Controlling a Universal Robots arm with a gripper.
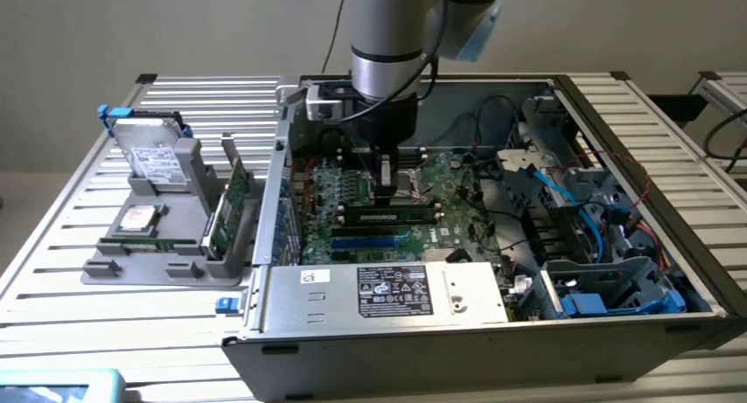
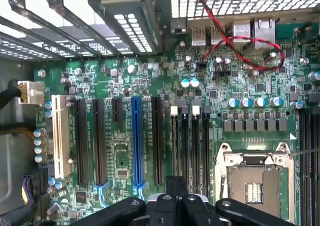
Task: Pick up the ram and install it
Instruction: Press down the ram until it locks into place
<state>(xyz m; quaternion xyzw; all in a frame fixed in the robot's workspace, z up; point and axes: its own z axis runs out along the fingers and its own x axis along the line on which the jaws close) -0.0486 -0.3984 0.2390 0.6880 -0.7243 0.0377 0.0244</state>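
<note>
**Gripper pressing down at the memory slots**

You are looking at the gripper (image 1: pixel 384 186) reaching into the open computer case (image 1: pixel 653 158), its fingers closed, with nothing visibly held between them. The ram (image 1: pixel 391 217) is lying seated along a slot on the motherboard (image 1: pixel 456 212), directly beneath the fingertips. In the wrist view, the closed gripper (image 2: pixel 176 198) is hovering over the memory slots (image 2: pixel 190 141) beside the CPU socket (image 2: pixel 255 181).
</note>
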